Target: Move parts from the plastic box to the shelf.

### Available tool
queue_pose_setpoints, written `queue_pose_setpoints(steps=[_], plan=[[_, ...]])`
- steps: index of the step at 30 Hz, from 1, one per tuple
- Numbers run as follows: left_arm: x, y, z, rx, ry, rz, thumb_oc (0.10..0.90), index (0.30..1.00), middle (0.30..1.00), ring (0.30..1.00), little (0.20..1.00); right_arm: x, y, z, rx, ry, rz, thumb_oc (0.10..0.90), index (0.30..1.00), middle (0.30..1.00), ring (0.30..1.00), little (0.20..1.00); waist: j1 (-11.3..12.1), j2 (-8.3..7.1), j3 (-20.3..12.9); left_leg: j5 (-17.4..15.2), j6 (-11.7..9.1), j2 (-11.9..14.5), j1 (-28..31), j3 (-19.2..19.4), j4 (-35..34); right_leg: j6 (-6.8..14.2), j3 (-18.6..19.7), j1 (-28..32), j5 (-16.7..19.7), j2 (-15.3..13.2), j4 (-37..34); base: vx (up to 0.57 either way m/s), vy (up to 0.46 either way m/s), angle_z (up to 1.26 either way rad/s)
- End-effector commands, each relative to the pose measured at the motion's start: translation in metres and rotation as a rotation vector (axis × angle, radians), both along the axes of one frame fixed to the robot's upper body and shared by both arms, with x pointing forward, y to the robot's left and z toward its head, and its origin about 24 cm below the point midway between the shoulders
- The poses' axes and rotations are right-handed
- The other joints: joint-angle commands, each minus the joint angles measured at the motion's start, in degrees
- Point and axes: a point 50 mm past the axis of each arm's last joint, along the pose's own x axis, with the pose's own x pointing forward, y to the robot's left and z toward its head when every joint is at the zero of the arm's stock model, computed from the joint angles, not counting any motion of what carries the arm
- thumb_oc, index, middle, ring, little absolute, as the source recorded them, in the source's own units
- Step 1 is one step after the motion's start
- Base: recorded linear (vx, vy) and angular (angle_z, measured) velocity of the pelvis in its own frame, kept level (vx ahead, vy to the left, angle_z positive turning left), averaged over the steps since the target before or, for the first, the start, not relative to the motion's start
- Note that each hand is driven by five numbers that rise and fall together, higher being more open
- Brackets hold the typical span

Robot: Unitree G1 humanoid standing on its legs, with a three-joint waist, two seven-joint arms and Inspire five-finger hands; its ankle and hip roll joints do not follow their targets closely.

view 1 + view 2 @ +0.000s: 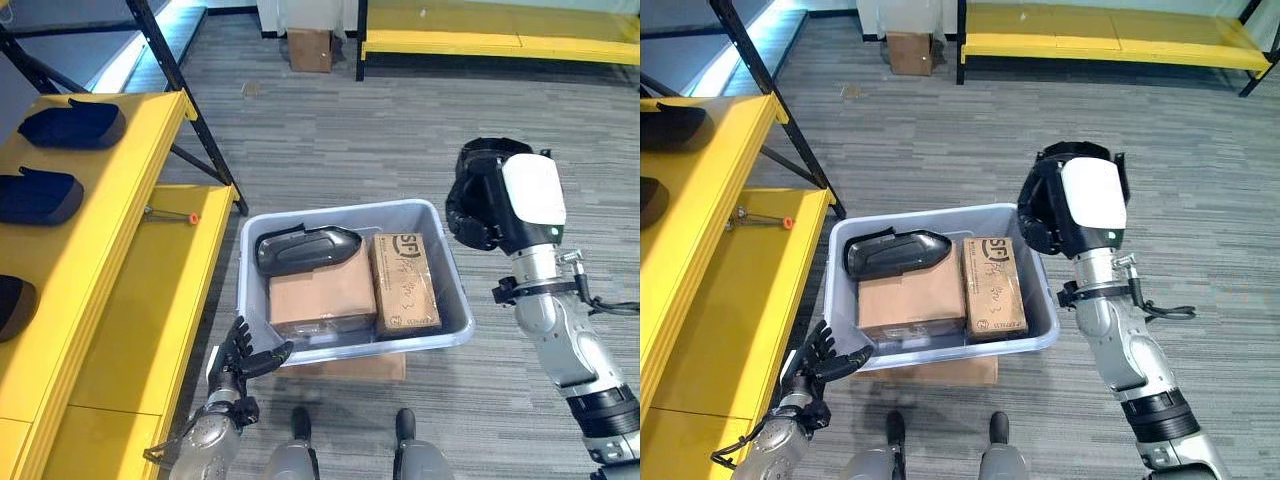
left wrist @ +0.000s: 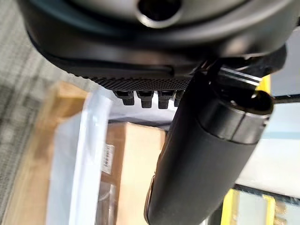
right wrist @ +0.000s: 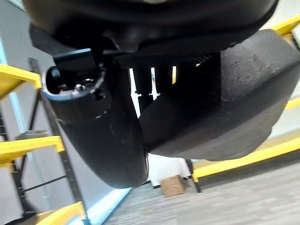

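Observation:
A grey plastic box (image 1: 340,211) stands on the floor with a black moulded part (image 1: 305,248) lying on the left one of two cardboard cartons (image 1: 322,292) inside it. My right hand (image 1: 495,200) is raised beside the box's right wall. In the right wrist view its thumb (image 3: 103,136) and fingers are curled round a matte black part (image 3: 220,103). My left hand (image 1: 240,360) hangs open at the box's near left corner, fingers straight, holding nothing. The yellow shelf (image 1: 120,300) rises on the left, with three dark parts (image 1: 70,122) lying on its upper level.
A small orange-tipped tool (image 1: 170,213) lies on the shelf's lower level. Flat cardboard (image 1: 350,368) sticks out from under the box. Far back stand a small carton (image 1: 310,48) and another yellow rack (image 1: 500,42). Grey carpet stretches between them.

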Motion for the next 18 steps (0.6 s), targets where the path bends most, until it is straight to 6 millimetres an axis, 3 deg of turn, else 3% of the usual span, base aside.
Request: queue_pose_setpoints(steps=[1, 4, 6, 8, 9, 10, 13, 15, 16, 18], plan=[[0.006, 0.008, 0.023, 0.062, -0.127, -0.019, 0.900, 1.000, 1.000, 1.000, 1.000, 0.002, 0.025, 0.067, -0.033, -0.280, 0.131, 0.400, 0.300, 0.300, 0.300, 0.300, 1.93, -0.93, -8.69, 2.26, -3.12, 6.75, -2.83, -4.87, 0.96, 1.61, -0.80, 1.41, -8.62, -2.22, 8.72, -0.09, -0.082, 0.12], [0.010, 0.008, 0.027, 0.051, -0.148, -0.012, 0.900, 1.000, 1.000, 1.000, 1.000, 0.006, 0.035, 0.082, -0.057, -0.319, 0.157, 0.400, 0.300, 0.300, 0.300, 0.300, 2.90, 0.87, -6.79, 4.16, -4.08, 8.29, -3.31, -6.57, 2.10, -0.88, -2.41, -0.08, -13.34, -0.39, 16.20, -0.19, -0.185, 0.24], [0.010, 0.007, 0.027, 0.040, -0.147, -0.003, 0.900, 1.000, 1.000, 1.000, 1.000, 0.007, 0.038, 0.084, -0.055, -0.330, 0.163, 0.400, 0.300, 0.300, 0.300, 0.300, 3.06, 1.38, -5.99, 5.32, -4.74, 8.92, -3.65, -7.44, 2.22, -1.78, -3.27, -0.48, -14.53, 0.23, 18.01, -0.17, -0.174, 0.40], [0.009, 0.010, 0.028, 0.041, -0.148, 0.021, 0.900, 1.000, 1.000, 1.000, 1.000, 0.010, 0.044, 0.089, -0.064, -0.338, 0.182, 0.400, 0.300, 0.300, 0.300, 0.300, 3.82, 2.34, -4.39, 8.86, -5.58, 10.40, -4.23, -8.86, 0.80, -3.21, -4.81, -1.69, -16.05, 2.01, 20.47, -0.27, -0.251, 0.40], [0.007, 0.015, 0.028, 0.042, -0.152, 0.054, 0.900, 1.000, 1.000, 1.000, 1.000, 0.012, 0.050, 0.092, -0.071, -0.342, 0.205, 0.400, 0.300, 0.300, 0.300, 0.300, 5.03, 3.15, -3.58, 13.50, -6.07, 11.44, -4.73, -10.17, -1.95, -3.80, -5.30, -3.04, -16.10, 3.53, 20.27, -0.31, -0.303, 0.25], [0.005, 0.018, 0.028, 0.044, -0.152, 0.069, 0.900, 1.000, 1.000, 1.000, 1.000, 0.012, 0.051, 0.093, -0.074, -0.339, 0.211, 0.400, 0.300, 0.300, 0.300, 0.300, 5.49, 3.29, -3.45, 15.13, -6.28, 11.45, -5.03, -10.67, -3.44, -3.89, -5.76, -3.39, -15.92, 3.96, 19.68, -0.23, -0.284, 0.10], [0.000, 0.022, 0.022, 0.035, -0.127, 0.088, 0.900, 1.000, 1.000, 1.000, 1.000, 0.012, 0.052, 0.086, -0.068, -0.308, 0.226, 0.400, 0.300, 0.300, 0.300, 0.300, 6.27, 3.34, -3.94, 19.49, -6.67, 11.18, -6.27, -5.95, -7.81, -3.65, -9.21, -1.42, -14.50, 3.14, 14.70, -0.08, -0.201, 0.24], [0.000, 0.017, 0.019, 0.026, -0.113, 0.055, 0.900, 1.000, 1.000, 1.000, 1.000, 0.011, 0.044, 0.081, -0.062, -0.297, 0.200, 0.400, 0.300, 0.300, 0.300, 0.300, 5.69, 3.09, -3.84, 19.81, -6.90, 11.12, -7.97, -0.72, -6.45, -3.71, -11.89, 0.90, -13.04, 1.99, 10.53, -0.12, -0.161, 1.13], [0.002, 0.014, 0.020, 0.027, -0.117, 0.028, 0.900, 1.000, 1.000, 1.000, 1.000, 0.010, 0.039, 0.078, -0.059, -0.291, 0.184, 0.400, 0.300, 0.300, 0.300, 0.300, 4.95, 2.75, -3.65, 18.62, -6.83, 11.40, -8.05, 3.20, -4.69, -3.71, -14.05, 1.91, -12.27, 1.06, 9.12, -0.20, -0.145, 1.23], [0.004, 0.012, 0.024, 0.020, -0.141, 0.001, 0.900, 1.000, 1.000, 1.000, 1.000, 0.007, 0.034, 0.079, -0.053, -0.299, 0.169, 0.400, 0.300, 0.300, 0.300, 0.300, 4.25, 2.40, -3.83, 15.63, -6.43, 11.71, -6.57, 2.69, 0.18, -3.88, -15.59, 2.14, -10.02, 0.37, 6.34, -0.28, -0.114, 1.01]])
